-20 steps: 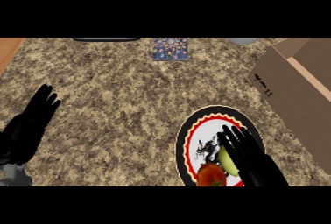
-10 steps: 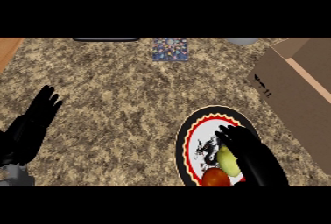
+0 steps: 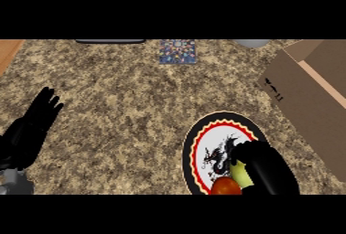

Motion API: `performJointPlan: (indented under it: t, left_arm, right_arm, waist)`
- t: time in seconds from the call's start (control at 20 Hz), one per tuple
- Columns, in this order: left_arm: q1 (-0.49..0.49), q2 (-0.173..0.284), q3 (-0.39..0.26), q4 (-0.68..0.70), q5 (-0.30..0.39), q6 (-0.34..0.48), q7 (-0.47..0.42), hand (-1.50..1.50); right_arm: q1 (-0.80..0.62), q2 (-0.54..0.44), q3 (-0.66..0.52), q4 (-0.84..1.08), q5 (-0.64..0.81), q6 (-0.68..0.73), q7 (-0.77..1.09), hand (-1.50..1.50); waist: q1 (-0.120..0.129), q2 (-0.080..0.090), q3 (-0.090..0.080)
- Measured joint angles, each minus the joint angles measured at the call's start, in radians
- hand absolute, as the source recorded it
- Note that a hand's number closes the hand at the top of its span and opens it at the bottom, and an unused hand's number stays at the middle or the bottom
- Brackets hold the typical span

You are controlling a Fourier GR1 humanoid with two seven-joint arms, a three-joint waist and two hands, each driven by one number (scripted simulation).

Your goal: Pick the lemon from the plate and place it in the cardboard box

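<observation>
A round plate [image 3: 206,144] with a black rim, red and yellow ring and a dragon drawing lies at the lower right of the counter. On it lies a yellow lemon [image 3: 240,174], partly hidden, with a red-orange fruit [image 3: 225,186] just in front of it. My right hand [image 3: 263,167] sits over the lemon with its fingers curled down round it. The cardboard box [image 3: 312,98] stands at the right edge, beyond the plate. My left hand [image 3: 30,130] rests open at the left edge, fingers up.
A small patterned square [image 3: 178,50] lies at the counter's back, with a dark object [image 3: 110,41] to its left and a grey round thing [image 3: 252,43] to its right. A wooden strip [image 3: 8,50] shows at the far left corner.
My right hand's fingers went from straight over the plate to curled down round the lemon, drawing back slightly. The left hand stayed put.
</observation>
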Motion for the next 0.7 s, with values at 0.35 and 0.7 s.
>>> performJointPlan:
  t: [0.35,0.7]
  left_arm:
    - [-0.006,-0.013,-0.013,-0.014,-0.014,0.01,0.009,0.0]
    - [-0.01,-0.013,-0.016,-0.026,-0.014,0.009,0.026,0.0]
  right_arm:
    - [-0.126,0.087,-0.095,0.08,-0.009,0.293,0.229,1.5]
    - [-0.405,0.131,-0.205,0.232,-0.074,0.518,0.537,1.5]
  waist:
    - [0.015,0.009,0.0]
    - [0.022,0.01,0.007]
